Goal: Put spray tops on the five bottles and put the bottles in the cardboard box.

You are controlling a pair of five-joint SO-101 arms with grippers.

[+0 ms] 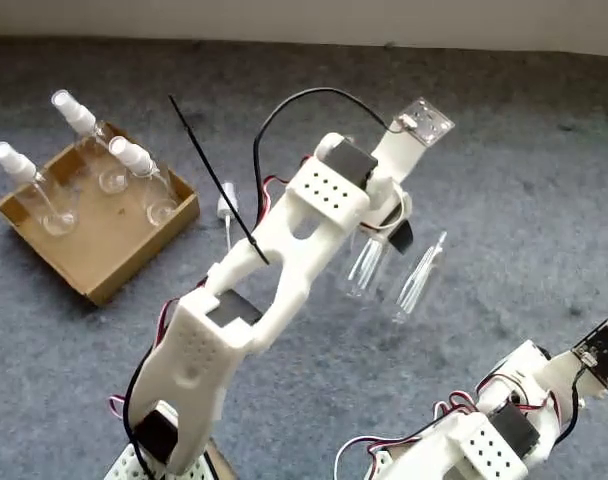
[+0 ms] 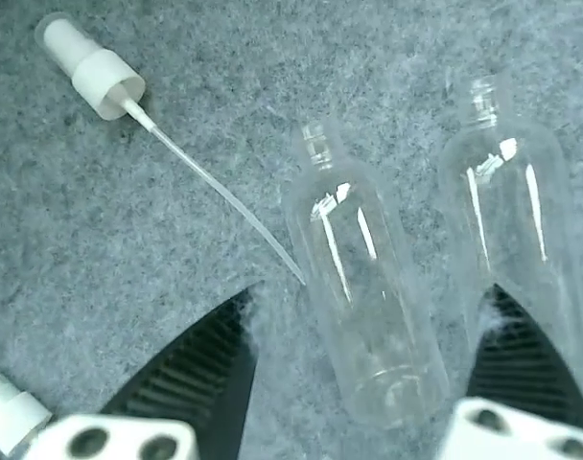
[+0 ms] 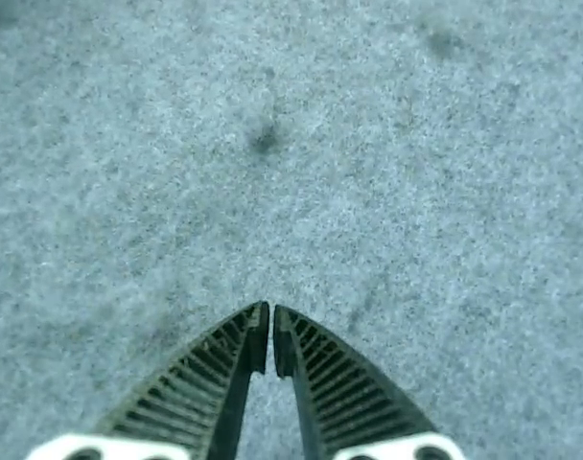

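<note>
Spread left pincer [image 2: 370, 292], clear open-necked bottle [image 2: 354, 240]

Three bottles with spray tops [image 1: 39, 195] are standing in the cardboard box [image 1: 144, 247] on the table [image 1: 524, 180], a loose spray top [image 1: 225, 208] is lying nearby, and the left arm [image 1: 304, 230] is hanging over two uncapped bottles [image 1: 421, 278] lying side by side.

Bottles [image 2: 368, 287] seen as clear, glossy plastic; spray top [image 2: 95, 67] as smooth white plastic. Counter [image 2: 176, 240] is covered in matt, fuzzy grey cloth. Box [image 1: 134, 265] is made of matt brown cardboard.
</note>
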